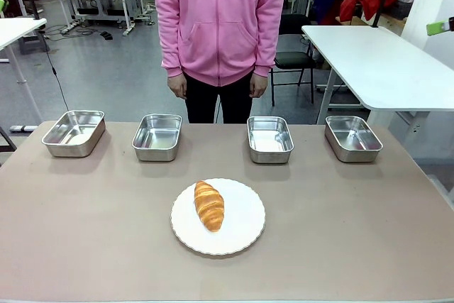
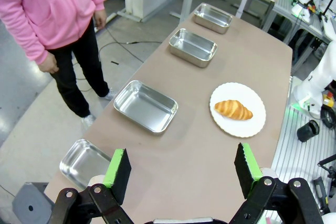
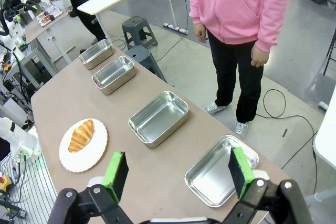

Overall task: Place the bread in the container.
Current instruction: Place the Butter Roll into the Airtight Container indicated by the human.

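Left pincer (image 2: 182, 172) sits at the bottom of its wrist view, green pads spread wide and pinching nothing. Right pincer (image 3: 177, 172) is the same, fingers spread and holding nothing. Both hang above the brown bench (image 1: 85, 246). Further out, the bread (image 1: 209, 205) lies on the white plate (image 1: 245, 235), lower centre of the front view, well apart from every tray. Across the middle of the frame runs a row: far-left container (image 1: 71, 148), second container (image 1: 156, 154), third container (image 1: 270, 156), far-right container (image 1: 352, 154). At top centre a person in a pink hoodie (image 1: 218, 19) stands, hands hanging down.
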Robot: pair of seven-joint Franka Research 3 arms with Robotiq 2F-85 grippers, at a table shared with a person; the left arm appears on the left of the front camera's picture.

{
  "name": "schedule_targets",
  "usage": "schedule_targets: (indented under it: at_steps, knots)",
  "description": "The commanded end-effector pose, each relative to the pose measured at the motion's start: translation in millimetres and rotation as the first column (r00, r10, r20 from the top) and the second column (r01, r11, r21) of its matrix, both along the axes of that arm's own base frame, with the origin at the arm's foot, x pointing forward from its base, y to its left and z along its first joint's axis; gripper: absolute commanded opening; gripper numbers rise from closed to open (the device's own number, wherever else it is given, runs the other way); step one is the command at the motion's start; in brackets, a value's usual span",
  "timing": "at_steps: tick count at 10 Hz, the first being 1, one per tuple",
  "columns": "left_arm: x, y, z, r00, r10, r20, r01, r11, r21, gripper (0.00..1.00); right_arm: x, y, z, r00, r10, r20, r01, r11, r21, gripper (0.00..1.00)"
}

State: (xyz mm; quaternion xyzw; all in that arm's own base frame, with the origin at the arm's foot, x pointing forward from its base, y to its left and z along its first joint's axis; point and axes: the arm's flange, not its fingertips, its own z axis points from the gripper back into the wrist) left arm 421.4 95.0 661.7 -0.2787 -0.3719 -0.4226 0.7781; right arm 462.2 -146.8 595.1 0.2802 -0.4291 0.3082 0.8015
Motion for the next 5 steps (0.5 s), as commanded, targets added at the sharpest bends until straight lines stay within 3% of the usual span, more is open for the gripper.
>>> schedule_targets:
  at_steps: [1, 5]
  knots:
    - [-1.2, -0.8, 0.7, 1.0, -0.007, 0.007, 0.007, 1.0, 0.0, 1.0, -1.0, 2.3, 1.1, 1.0, 0.001, 0.008, -0.001, 1.0, 0.003, 1.0]
    - [-1.2, -0.8, 0.7, 1.0, -0.007, 0.007, 0.007, 1.0, 0.0, 1.0, -1.0, 2.3, 1.1, 1.0, 0.001, 0.008, -0.001, 1.0, 0.003, 1.0]
